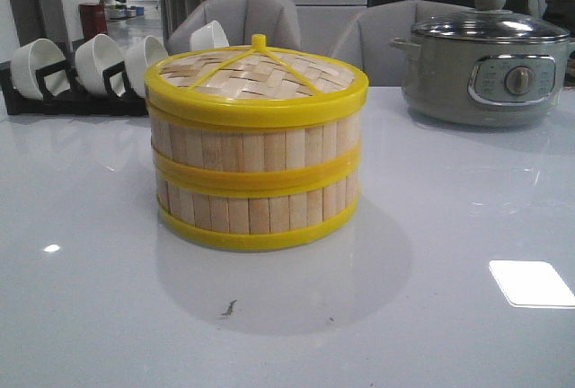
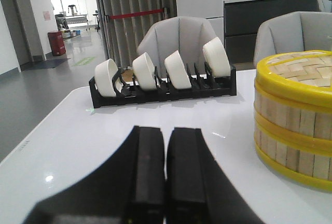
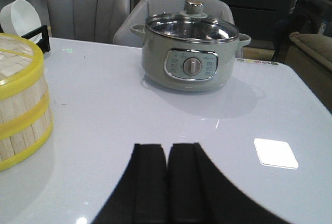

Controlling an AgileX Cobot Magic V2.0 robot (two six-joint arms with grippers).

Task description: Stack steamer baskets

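Two steamer baskets stand stacked in the middle of the white table: the upper basket (image 1: 256, 144) sits squarely on the lower basket (image 1: 256, 211). A woven yellow-rimmed lid (image 1: 258, 74) with a small knob covers the top. The stack also shows as the steamer baskets (image 2: 293, 125) in the left wrist view and the steamer baskets (image 3: 21, 110) in the right wrist view. My left gripper (image 2: 166, 130) is shut and empty, low over the table beside the stack. My right gripper (image 3: 167, 146) is shut and empty on the other side. Neither arm appears in the front view.
A black rack of white bowls (image 1: 85, 69) stands at the back left, seen also as the rack (image 2: 163, 81). A grey electric pot (image 1: 485, 60) with a glass lid is at the back right, also the pot (image 3: 190, 55). Grey chairs (image 1: 247, 15) line the far edge.
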